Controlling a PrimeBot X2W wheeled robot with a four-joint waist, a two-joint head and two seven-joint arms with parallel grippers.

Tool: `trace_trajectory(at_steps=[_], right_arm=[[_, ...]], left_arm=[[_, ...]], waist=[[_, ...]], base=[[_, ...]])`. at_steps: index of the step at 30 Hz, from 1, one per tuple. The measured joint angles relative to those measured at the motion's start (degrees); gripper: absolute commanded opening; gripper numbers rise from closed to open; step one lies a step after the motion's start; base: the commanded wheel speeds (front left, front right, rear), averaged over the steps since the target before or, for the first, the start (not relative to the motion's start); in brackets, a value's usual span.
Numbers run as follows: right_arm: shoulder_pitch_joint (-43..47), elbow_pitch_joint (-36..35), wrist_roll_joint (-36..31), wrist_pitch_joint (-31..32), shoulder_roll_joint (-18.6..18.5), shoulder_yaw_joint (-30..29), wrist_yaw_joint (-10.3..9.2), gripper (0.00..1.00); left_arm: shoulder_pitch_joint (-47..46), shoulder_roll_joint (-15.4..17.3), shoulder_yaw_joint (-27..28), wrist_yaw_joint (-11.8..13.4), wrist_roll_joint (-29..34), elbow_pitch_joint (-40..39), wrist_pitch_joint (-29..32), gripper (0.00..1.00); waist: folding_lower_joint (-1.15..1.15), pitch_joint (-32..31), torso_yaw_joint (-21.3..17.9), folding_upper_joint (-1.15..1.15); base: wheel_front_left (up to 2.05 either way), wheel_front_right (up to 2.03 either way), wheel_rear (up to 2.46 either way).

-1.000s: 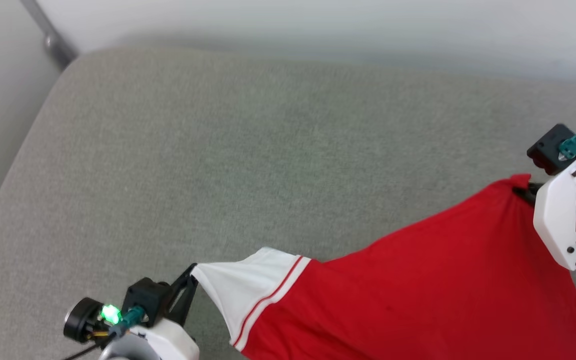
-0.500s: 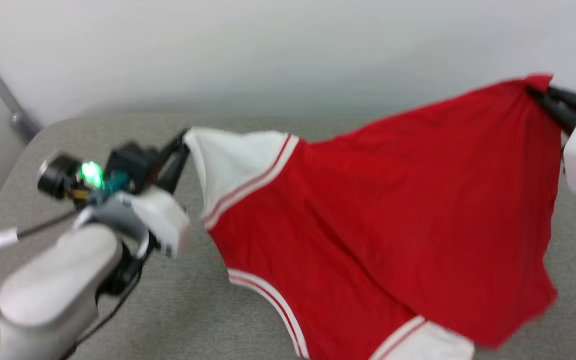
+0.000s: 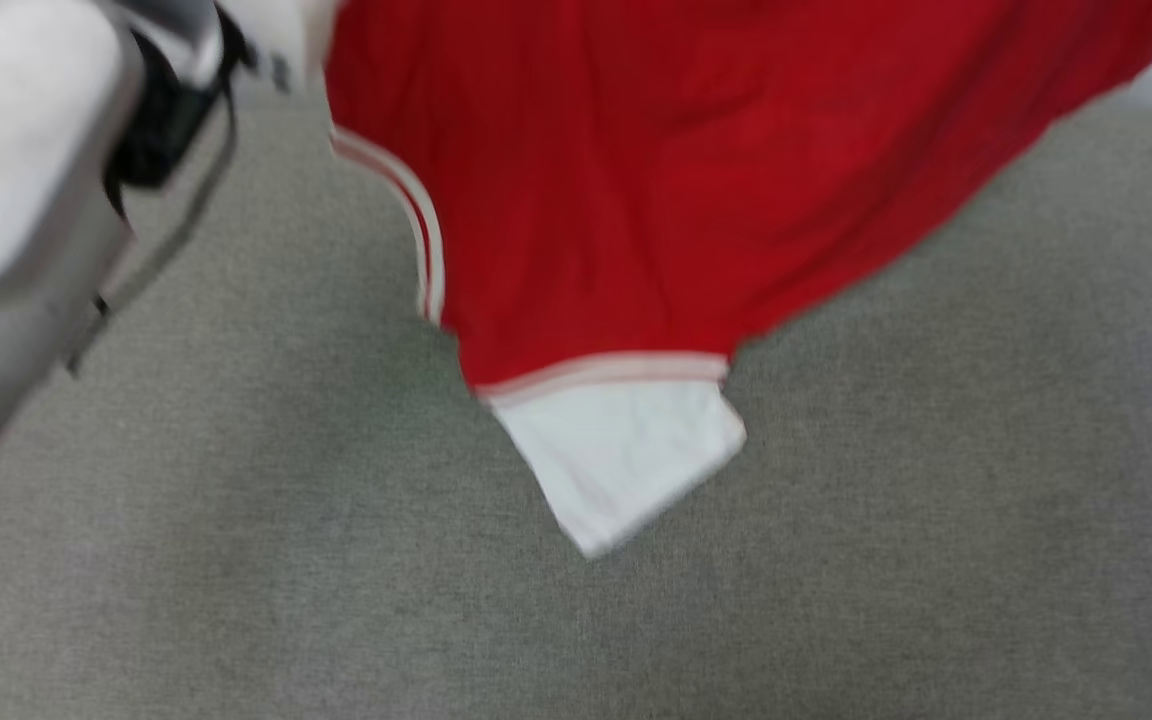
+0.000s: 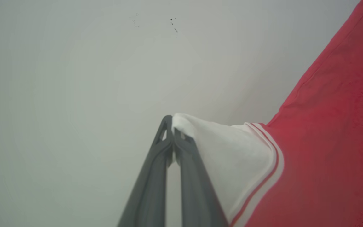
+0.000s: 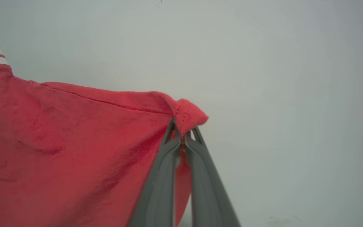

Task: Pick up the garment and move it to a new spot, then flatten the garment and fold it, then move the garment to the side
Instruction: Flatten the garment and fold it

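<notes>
Far left of head view: pale grey forearm casing (image 3: 16, 200) with dark joint and thin cable, blurred.

In left wrist view, left gripper (image 4: 172, 126) of two long dark fingers, pressed together on the tip of one white sleeve of the garment (image 3: 636, 170), a bright red soft-fabric T-shirt with white sleeves and red-striped white trim. Sleeve cloth pinched between the fingertips and draped over the right-hand finger. Thin red stripes at the join of white and red. Plain pale wall (image 4: 74, 78) behind.

Centre of head view: garment held aloft, spread along the top edge of that view and hanging above the grey woven-fabric cushion (image 3: 936, 520), toward its far edge. Curved striped trim (image 3: 421, 230) down the left side of the red body. Second white sleeve (image 3: 626, 450) at the lowest point, over the middle of the cushion. Contact with the cushion not determinable through the blur.

Right, in right wrist view: right gripper (image 5: 183, 127), fingers clamped together on a bunched red hem corner with a stitching line visible at the fold. Red cloth spreading away to the left of that view, a strip hanging between the fingers below the tips.
</notes>
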Motion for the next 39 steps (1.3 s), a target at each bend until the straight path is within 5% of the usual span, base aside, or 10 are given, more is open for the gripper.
trace_trajectory(at_steps=[12, 23, 31, 34, 39], right_arm=[[-24.8, 9.2, -4.7, -0.4, 3.3, 3.2, 0.00, 0.00], [-35.6, 20.9, -4.2, -5.7, 5.7, 8.8, 0.00, 0.00], [-34.5, 25.1, 0.7, -7.4, 5.7, 15.0, 0.00, 0.00], [-22.9, 27.1, 7.4, -10.8, 6.2, 23.0, 0.00, 0.00], [-12.7, 26.0, 10.3, -15.4, 6.2, 27.7, 0.00, 0.00]], left_arm=[[-25.0, -4.0, 4.2, -3.6, 2.8, 12.8, -1.5, 0.00], [-34.2, -7.3, 4.2, -6.8, 3.5, 23.6, -5.1, 0.00], [-32.8, -9.6, 2.0, -8.9, 2.9, 29.6, -7.7, 0.00], [-21.9, -11.5, -2.6, -10.2, 2.1, 33.9, -11.2, 0.00], [-9.3, -10.5, -3.6, -10.3, -0.6, 31.9, -13.4, 0.00]], waist=[[0.01, 10.4, -0.1, 0.00], [0.01, 15.5, 1.5, 0.00], [0.01, 18.8, 2.1, 0.00], [0.01, 19.0, 1.6, 0.00], [0.00, 17.3, 1.0, 0.00]], base=[[0.00, 0.00, 0.00], [0.00, 0.00, 0.00], [0.00, 0.00, 0.00], [0.00, 0.00, 0.00], [0.00, 0.00, 0.00]])
